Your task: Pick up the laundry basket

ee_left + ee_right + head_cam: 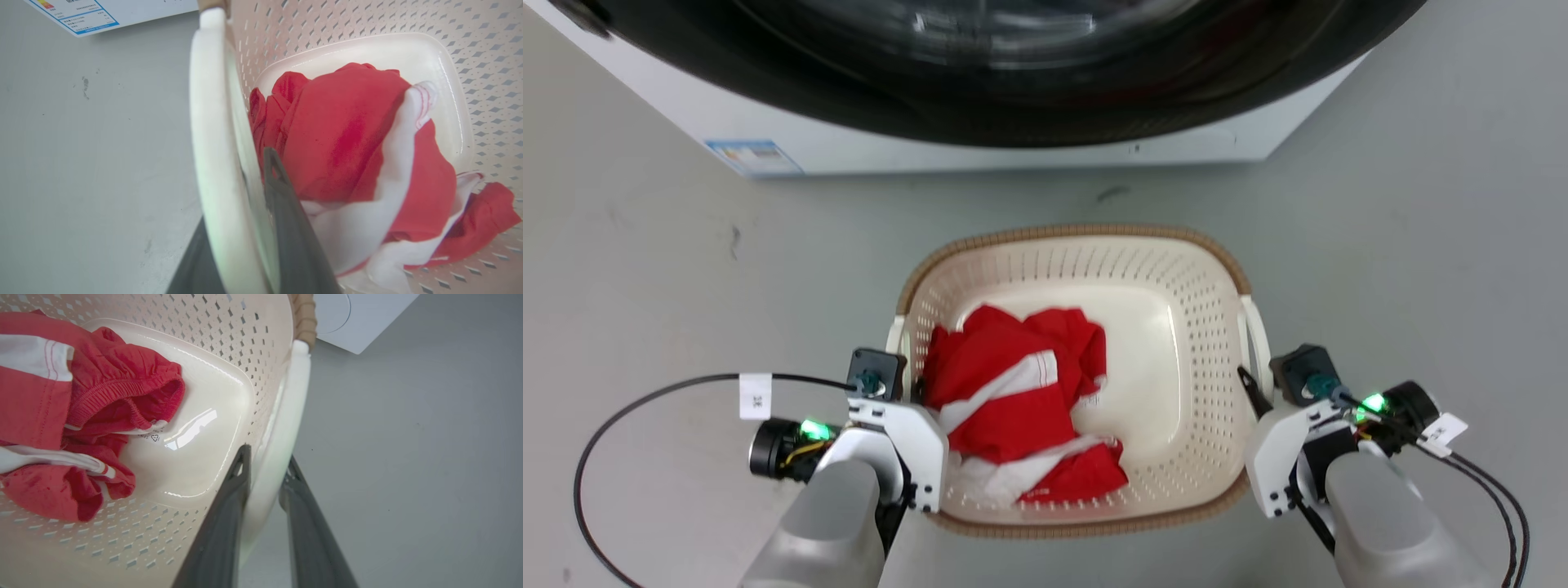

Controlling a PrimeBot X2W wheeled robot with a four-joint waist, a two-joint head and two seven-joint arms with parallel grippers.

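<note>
Laundry basket handles partly hide left gripper and right gripper

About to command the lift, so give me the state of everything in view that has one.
basket, upright, apparently on the floor
clothes, crumpled in the basket
left gripper, fingers shut on left handle
right gripper, fingers shut on right handle
washer, door closed
</note>
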